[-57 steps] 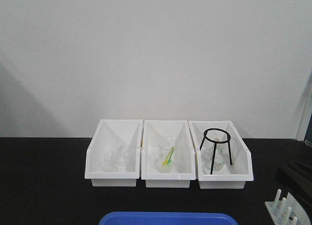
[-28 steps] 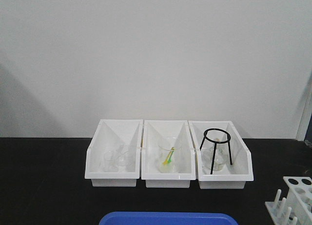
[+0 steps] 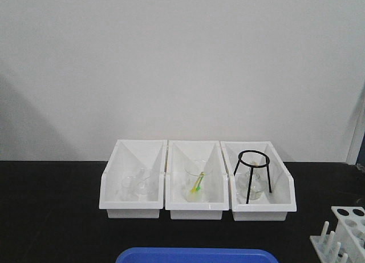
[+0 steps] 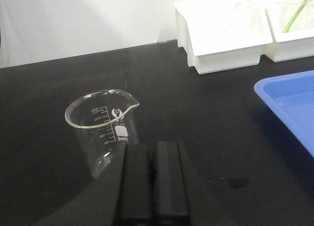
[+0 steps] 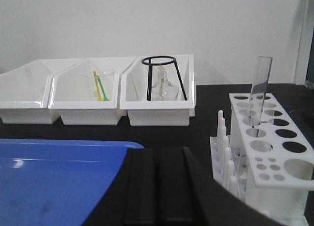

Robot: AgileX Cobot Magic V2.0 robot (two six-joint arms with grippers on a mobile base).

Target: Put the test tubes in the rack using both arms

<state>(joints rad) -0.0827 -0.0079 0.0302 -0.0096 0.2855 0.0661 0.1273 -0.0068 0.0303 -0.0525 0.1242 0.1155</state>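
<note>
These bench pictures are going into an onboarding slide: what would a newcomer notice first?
Probably the three white bins in a row against the wall, the right one holding a black wire tripod. Next, the single test tube standing upright in the white rack at right, and a lone glass beaker on the black tabletop.

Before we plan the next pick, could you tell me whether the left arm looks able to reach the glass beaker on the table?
Probably yes: the beaker stands alone just ahead-left of the shut left gripper, nothing between them.

Three white bins [image 3: 197, 183] in the frame's middle, one blue tray [image 5: 59, 167], one rack [image 5: 267, 162] (lower right) holding one test tube [image 5: 257, 91], one loose beaker [image 4: 103, 130].
</note>
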